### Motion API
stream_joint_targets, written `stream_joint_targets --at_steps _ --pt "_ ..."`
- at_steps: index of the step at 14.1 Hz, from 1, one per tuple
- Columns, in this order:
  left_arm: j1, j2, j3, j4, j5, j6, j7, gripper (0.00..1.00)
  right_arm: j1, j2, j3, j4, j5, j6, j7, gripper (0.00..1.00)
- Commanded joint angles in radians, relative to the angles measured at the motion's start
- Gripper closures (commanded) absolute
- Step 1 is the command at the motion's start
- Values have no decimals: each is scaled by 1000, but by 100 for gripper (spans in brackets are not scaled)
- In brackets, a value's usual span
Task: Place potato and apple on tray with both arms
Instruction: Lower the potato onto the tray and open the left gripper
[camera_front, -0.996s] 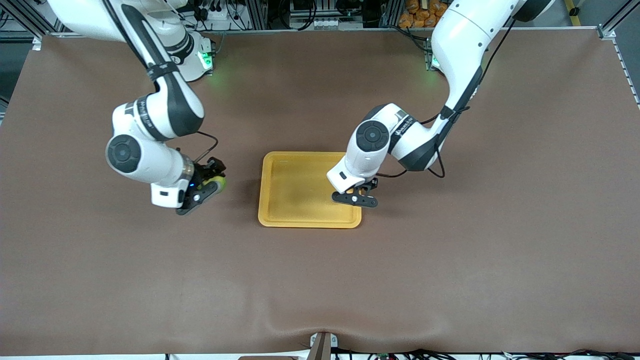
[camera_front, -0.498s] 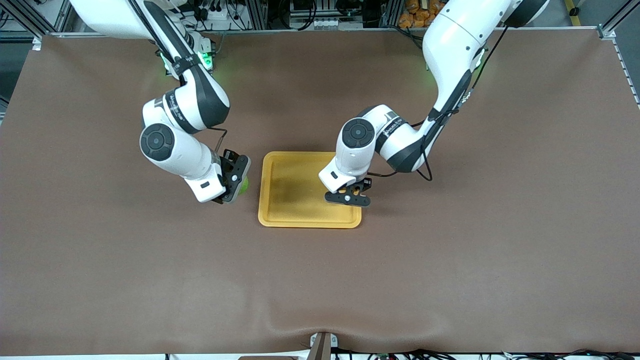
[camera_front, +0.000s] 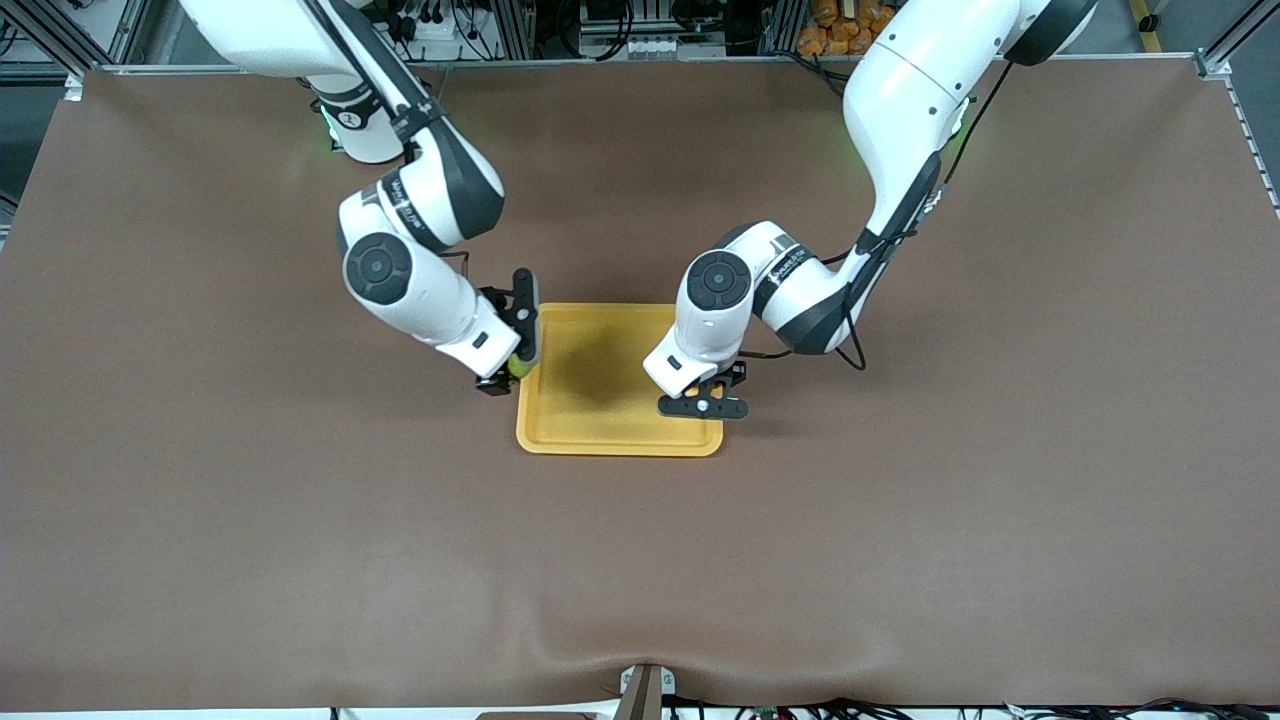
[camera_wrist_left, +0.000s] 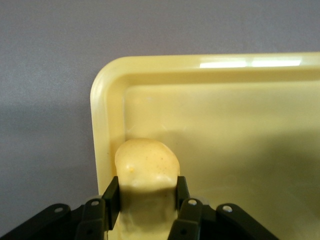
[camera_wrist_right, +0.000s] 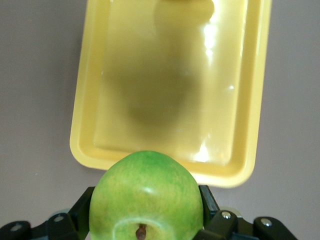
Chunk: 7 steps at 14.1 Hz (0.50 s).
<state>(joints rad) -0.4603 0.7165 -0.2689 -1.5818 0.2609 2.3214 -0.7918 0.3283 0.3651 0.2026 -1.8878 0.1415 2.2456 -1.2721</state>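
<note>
Right gripper (camera_front: 512, 362) over tray (camera_front: 590, 425) rim at the right arm's end, mid-tabletop, jaws clamped on apple (camera_wrist_right: 146, 197); released here, likely to strike the rim and roll out onto the tabletop. Left gripper (camera_front: 705, 400) over tray's other end, jaws clamped on potato (camera_wrist_left: 147, 167), near the rim; likely to stay in the tray if dropped early.

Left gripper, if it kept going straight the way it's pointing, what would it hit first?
Probably the tray: the left gripper, shut on the potato, points down at its floor just inside the rim, though depth is unclear.
</note>
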Motion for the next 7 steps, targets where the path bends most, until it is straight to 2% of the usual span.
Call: stream_joint_targets --at_steps 1,4,7 --pt "-11 31 4 40 26 -4 -41 100 23 -9 -8 -63 20 102 -87 100" --pt "-11 40 4 43 26 -4 -41 100 23 17 -8 -73 20 167 -87 100" --pt "-11 43 4 43 26 -4 -41 92 17 63 -5 -74 24 232 -81 100"
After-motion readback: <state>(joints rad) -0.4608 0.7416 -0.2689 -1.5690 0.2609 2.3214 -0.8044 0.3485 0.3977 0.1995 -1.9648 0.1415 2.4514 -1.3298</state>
